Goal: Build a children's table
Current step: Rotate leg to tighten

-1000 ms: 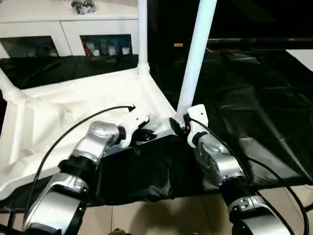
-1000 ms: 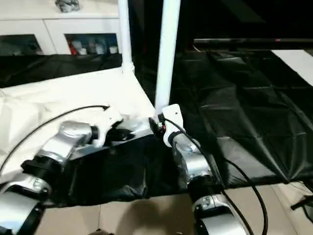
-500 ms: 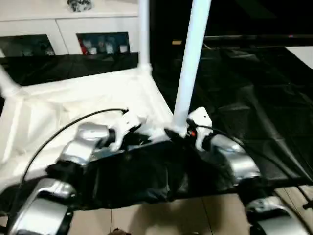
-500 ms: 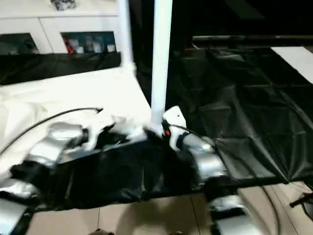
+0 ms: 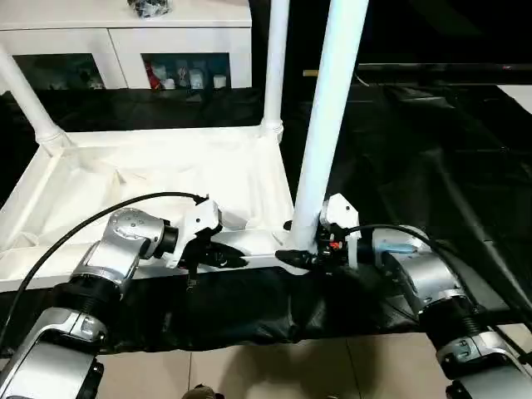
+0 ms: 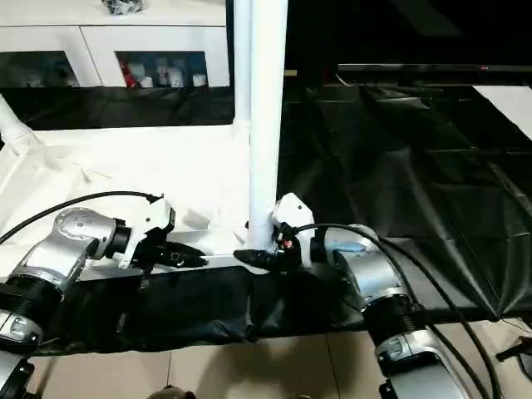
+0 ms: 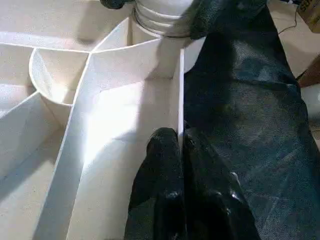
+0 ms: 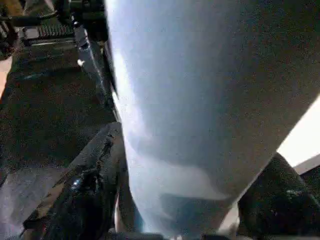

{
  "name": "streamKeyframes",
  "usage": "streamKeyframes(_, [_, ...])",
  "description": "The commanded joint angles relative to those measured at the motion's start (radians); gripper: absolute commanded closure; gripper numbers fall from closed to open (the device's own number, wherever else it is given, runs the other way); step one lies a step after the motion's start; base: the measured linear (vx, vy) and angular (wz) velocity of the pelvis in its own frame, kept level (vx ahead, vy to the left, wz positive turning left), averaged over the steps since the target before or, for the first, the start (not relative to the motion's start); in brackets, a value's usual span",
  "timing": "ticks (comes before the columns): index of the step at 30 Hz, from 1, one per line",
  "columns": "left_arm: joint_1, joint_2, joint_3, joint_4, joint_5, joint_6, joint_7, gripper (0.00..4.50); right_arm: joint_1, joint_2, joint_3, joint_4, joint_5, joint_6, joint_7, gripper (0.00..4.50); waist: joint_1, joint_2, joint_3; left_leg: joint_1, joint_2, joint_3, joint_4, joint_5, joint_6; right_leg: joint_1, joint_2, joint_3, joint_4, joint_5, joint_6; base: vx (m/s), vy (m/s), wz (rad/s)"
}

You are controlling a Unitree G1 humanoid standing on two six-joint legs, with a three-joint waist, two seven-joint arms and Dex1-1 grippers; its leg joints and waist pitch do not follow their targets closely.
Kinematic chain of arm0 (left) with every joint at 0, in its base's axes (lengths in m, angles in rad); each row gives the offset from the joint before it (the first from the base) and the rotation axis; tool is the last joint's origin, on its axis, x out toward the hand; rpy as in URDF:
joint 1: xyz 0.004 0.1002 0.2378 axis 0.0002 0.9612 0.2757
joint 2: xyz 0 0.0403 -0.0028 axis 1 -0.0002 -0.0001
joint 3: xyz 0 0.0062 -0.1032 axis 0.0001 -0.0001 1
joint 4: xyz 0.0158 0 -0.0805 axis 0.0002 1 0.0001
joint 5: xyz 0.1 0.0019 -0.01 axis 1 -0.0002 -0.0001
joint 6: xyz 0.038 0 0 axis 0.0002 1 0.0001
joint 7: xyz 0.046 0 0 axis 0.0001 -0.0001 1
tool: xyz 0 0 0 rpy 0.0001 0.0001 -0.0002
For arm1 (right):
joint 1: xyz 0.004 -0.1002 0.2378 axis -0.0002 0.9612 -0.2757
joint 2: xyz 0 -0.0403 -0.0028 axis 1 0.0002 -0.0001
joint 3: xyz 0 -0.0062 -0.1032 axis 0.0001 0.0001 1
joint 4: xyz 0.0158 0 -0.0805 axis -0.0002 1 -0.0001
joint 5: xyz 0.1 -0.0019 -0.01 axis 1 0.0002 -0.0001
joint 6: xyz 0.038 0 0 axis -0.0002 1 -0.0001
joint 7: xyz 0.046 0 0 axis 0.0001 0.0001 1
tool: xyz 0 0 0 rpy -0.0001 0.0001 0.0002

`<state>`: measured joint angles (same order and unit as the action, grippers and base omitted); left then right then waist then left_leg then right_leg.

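The white tabletop lies upside down on the black sheet, ribs facing up. Three white legs stand in its corner sockets: one at the far left, one at the far right and one at the near right. My right gripper is shut on the base of the near right leg, one black finger on each side. My left gripper is shut on the thin near rim wall of the tabletop, a little left of that socket.
A white cabinet with glass doors stands behind the tabletop. The black sheet spreads wide to the right, with a flat white sheet at its far right edge. Tiled floor shows below the near edge.
The view has shifted. The near right leg leans about as much as before. My right gripper has stayed at its base, my left gripper on the rim.
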<state>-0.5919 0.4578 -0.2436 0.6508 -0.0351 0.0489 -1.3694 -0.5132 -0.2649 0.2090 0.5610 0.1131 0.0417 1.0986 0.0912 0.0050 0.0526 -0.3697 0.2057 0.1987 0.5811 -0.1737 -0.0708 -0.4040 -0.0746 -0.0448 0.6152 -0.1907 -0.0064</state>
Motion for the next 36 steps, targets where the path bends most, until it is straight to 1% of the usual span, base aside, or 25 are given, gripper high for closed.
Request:
streamKeyframes(1, [-0.019, -0.024, 0.008, -0.012, -0.014, 0.008, 0.024, 4.5, -0.012, 0.025, 0.024, -0.001, 0.002, 0.017, -0.009, 1.61, 0.003, -0.004, -0.066, 0.015, 0.028, -0.011, -0.062, -0.197, 0.033, 0.045, -0.063, 0.037, -0.064, -0.141, -0.243, 0.0, 0.0, 0.0])
streamKeyframes(3, [-0.028, -0.043, 0.023, 0.0, 0.0, 0.039, 0.103, 4.5, -0.017, 0.062, -0.012, 0.027, -0.021, 0.003, -0.144, 1.82, 0.002, -0.003, -0.064, 0.016, 0.029, -0.012, -0.064, -0.207, 0.025, 0.043, -0.063, 0.038, -0.067, -0.167, -0.236, 0.0, 0.0, 0.0])
streamKeyframes(4, [-0.029, -0.047, 0.025, 0.001, 0.001, 0.044, 0.115, 4.5, -0.018, 0.068, -0.017, 0.032, -0.025, 0.001, -0.165, 1.86, -0.002, -0.003, -0.063, 0.017, 0.027, -0.013, -0.065, -0.217, 0.013, 0.04, -0.064, 0.039, -0.069, -0.185, -0.234, 0.0, 0.0, 0.0])
streamKeyframes(6, [-0.04, -0.081, 0.049, 0.011, 0.002, 0.081, 0.207, 4.5, -0.023, 0.119, -0.062, 0.067, -0.047, 0.009, -0.346, 1.89, -0.007, -0.005, -0.061, 0.017, 0.025, -0.015, -0.068, -0.229, -0.006, 0.04, -0.065, 0.039, -0.073, -0.226, -0.222, 0.0, 0.0, 0.0])
streamKeyframes(7, [-0.04, -0.081, 0.049, 0.011, 0.002, 0.081, 0.207, 4.5, -0.023, 0.119, -0.062, 0.067, -0.047, 0.009, -0.346, 1.9, -0.007, -0.005, -0.063, 0.018, 0.025, -0.017, -0.069, -0.227, -0.012, 0.043, -0.066, 0.039, -0.073, -0.234, -0.216, 0.0, 0.0, 0.0])
streamKeyframes(8, [-0.036, -0.12, 0.051, -0.007, 0.01, 0.108, 0.277, 4.5, -0.017, 0.178, -0.105, 0.083, -0.044, 0.038, -0.497, 1.92, -0.01, -0.006, -0.063, 0.019, 0.025, -0.016, -0.069, -0.226, -0.011, 0.041, -0.065, 0.04, -0.075, -0.238, -0.205, 0.0, 0.0, 0.0])
streamKeyframes(10, [-0.028, -0.164, 0.044, -0.027, 0.019, 0.135, 0.334, 4.5, -0.011, 0.233, -0.128, 0.096, -0.049, 0.053, -0.616, 1.92, -0.01, -0.004, -0.064, 0.02, 0.025, -0.017, -0.07, -0.218, -0.016, 0.04, -0.066, 0.042, -0.074, -0.23, -0.202, 0.0, 0.0, 0.0])
streamKeyframes(13, [-0.018, -0.21, 0.032, -0.049, 0.024, 0.157, 0.374, 4.5, -0.004, 0.285, -0.122, 0.109, -0.067, 0.054, -0.698, 1.92, -0.01, -0.003, -0.065, 0.02, 0.024, -0.015, -0.069, -0.209, -0.014, 0.041, -0.063, 0.041, -0.075, -0.212, -0.195, 0.0, 0.0, 0.0])
streamKeyframes(14, [-0.007, -0.253, 0.016, -0.067, 0.029, 0.169, 0.408, 4.5, 0.001, 0.337, -0.09, 0.111, -0.089, 0.042, -0.724, 1.92, -0.01, 0.003, -0.065, 0.018, 0.023, -0.016, -0.07, -0.21, -0.013, 0.041, -0.061, 0.04, -0.074, -0.192, -0.193, 0.0, 0.0, 0.0])
streamKeyframes(15, [-0.007, -0.253, 0.016, -0.067, 0.029, 0.169, 0.408, 4.5, 0.001, 0.337, -0.09, 0.111, -0.089, 0.042, -0.724, 1.92, -0.011, 0.002, -0.065, 0.017, 0.023, -0.015, -0.07, -0.208, -0.012, 0.041, -0.061, 0.04, -0.074, -0.184, -0.193, 0.0, 0.0, 0.0])
streamKeyframes(16, [-0.004, -0.267, 0.007, -0.065, 0.037, 0.161, 0.42, 4.5, 0.0, 0.355, -0.074, 0.111, -0.102, 0.023, -0.725, 1.37, -0.011, 0.001, -0.064, 0.018, 0.022, -0.015, -0.071, -0.216, -0.009, 0.041, -0.06, 0.04, -0.076, -0.186, -0.19, 0.0, 0.0, 0.0])
streamKeyframes(17, [-0.002, -0.274, 0.003, -0.062, 0.044, 0.157, 0.431, 4.5, -0.003, 0.36, -0.061, 0.111, -0.121, 0.0, -0.736, 1.23, -0.012, 0.0, -0.063, 0.018, 0.02, -0.015, -0.071, -0.227, -0.008, 0.04, -0.059, 0.04, -0.078, -0.201, -0.184, 0.0, 0.0, 0.0])
streamKeyframes(18, [-0.002, -0.274, 0.003, -0.062, 0.044, 0.157, 0.431, 4.5, -0.003, 0.36, -0.061, 0.111, -0.121, 0.0, -0.736, 1.23, -0.011, 0.001, -0.064, 0.019, 0.02, -0.015, -0.071, -0.231, -0.007, 0.041, -0.061, 0.041, -0.079, -0.208, -0.181, 0.0, 0.0, 0.0])
streamKeyframes(19, [-0.003, -0.268, 0.001, -0.06, 0.046, 0.151, 0.422, 4.5, -0.006, 0.355, -0.065, 0.108, -0.114, -0.006, -0.721, 1.06, -0.011, 0.004, -0.063, 0.019, 0.021, -0.016, -0.071, -0.24, -0.006, 0.04, -0.062, 0.042, -0.081, -0.226, -0.177, 0.0, 0.0, 0.0])
streamKeyframes(21, [-0.004, -0.236, 0.007, -0.063, 0.048, 0.136, 0.397, 4.5, -0.011, 0.324, -0.083, 0.092, -0.093, -0.009, -0.674, 0.78, -0.012, 0.002, -0.064, 0.018, 0.021, -0.017, -0.072, -0.24, -0.003, 0.042, -0.061, 0.042, -0.081, -0.226, -0.17, 0.0, 0.0, 0.0])
streamKeyframes(22, [-0.004, -0.236, 0.007, -0.063, 0.048, 0.136, 0.397, 4.5, -0.011, 0.324, -0.083, 0.092, -0.093, -0.009, -0.674, 0.78, -0.011, 0.002, -0.065, 0.018, 0.021, -0.017, -0.072, -0.238, -0.001, 0.042, -0.061, 0.042, -0.08, -0.22, -0.17, 0.0, 0.0, 0.0])
streamKeyframes(23, [-0.004, -0.21, 0.014, -0.069, 0.042, 0.122, 0.361, 4.5, -0.01, 0.289, -0.08, 0.073, -0.079, -0.013, -0.608, 0.7, -0.012, 0.001, -0.066, 0.017, 0.022, -0.016, -0.071, -0.232, 0.002, 0.041, -0.06, 0.042, -0.079, -0.204, -0.173, 0.0, 0.0, 0.0])
streamKeyframes(24, [-0.004, -0.21, 0.014, -0.069, 0.042, 0.122, 0.361, 4.5, -0.01, 0.289, -0.08, 0.073, -0.079, -0.013, -0.608, 0.7, -0.011, 0.001, -0.066, 0.017, 0.021, -0.017, -0.071, -0.231, 0.007, 0.043, -0.061, 0.041, -0.079, -0.198, -0.175, 0.0, 0.0, 0.0])
streamKeyframes(25, [-0.003, -0.195, 0.018, -0.072, 0.037, 0.115, 0.336, 4.5, -0.01, 0.267, -0.076, 0.062, -0.072, -0.015, -0.566, 0.42, -0.011, 0.001, -0.067, 0.015, 0.021, -0.015, -0.069, -0.214, 0.014, 0.045, -0.06, 0.041, -0.075, -0.164, -0.182, 0.0, 0.0, 0.0])
streamKeyframes(26, [-0.002, -0.185, 0.019, -0.073, 0.033, 0.109, 0.316, 4.5, -0.01, 0.251, -0.071, 0.056, -0.07, -0.017, -0.536, 0.33, -0.011, -0.002, -0.069, 0.013, 0.02, -0.015, -0.067, -0.199, 0.024, 0.048, -0.059, 0.04, -0.071, -0.137, -0.189, 0.0, 0.0, 0.0])
streamKeyframes(30, [-0.005, -0.124, 0.017, -0.06, 0.02, 0.066, 0.2, 4.5, -0.007, 0.161, -0.038, 0.022, -0.058, -0.023, -0.339, 0.28, -0.011, 0.0, -0.069, 0.01, 0.021, -0.013, -0.063, -0.173, 0.044, 0.05, -0.059, 0.039, -0.067, -0.1, -0.209, 0.0, 0.0, 0.0])
streamKeyframes(31, [-0.008, -0.111, 0.017, -0.055, 0.015, 0.055, 0.17, 4.5, -0.005, 0.139, -0.027, 0.011, -0.049, -0.017, -0.285, 0.28, -0.008, 0.0, -0.07, 0.012, 0.023, -0.012, -0.062, -0.167, 0.047, 0.051, -0.057, 0.037, -0.065, -0.085, -0.216, 0.0, 0.0, 0.0])
streamKeyframes(32, [-0.011, -0.09, 0.019, -0.049, -0.001, 0.046, 0.111, 4.5, -0.001, 0.097, -0.005, -0.012, -0.035, -0.009, -0.177, 0.28, -0.005, 0.0, -0.07, 0.013, 0.024, -0.01, -0.06, -0.162, 0.054, 0.05, -0.056, 0.037, -0.062, -0.069, -0.226, 0.0, 0.0, 0.0])
streamKeyframes(34, [-0.015, -0.081, 0.019, -0.046, -0.004, 0.042, 0.09, 4.5, -0.001, 0.081, 0.003, -0.019, -0.032, -0.001, -0.136, 0.28, -0.001, 0.001, -0.069, 0.013, 0.026, -0.009, -0.059, -0.162, 0.06, 0.049, -0.055, 0.036, -0.059, -0.055, -0.237, 0.0, 0.0, 0.0])
streamKeyframes(36, [-0.022, -0.061, 0.014, -0.035, -0.007, 0.033, 0.045, 4.5, -0.006, 0.046, 0.022, -0.025, -0.027, 0.009, -0.051, 0.28, 0.001, 0.0, -0.068, 0.015, 0.027, -0.009, -0.06, -0.178, 0.056, 0.047, -0.057, 0.035, -0.062, -0.077, -0.242, 0.0, 0.0, 0.0])
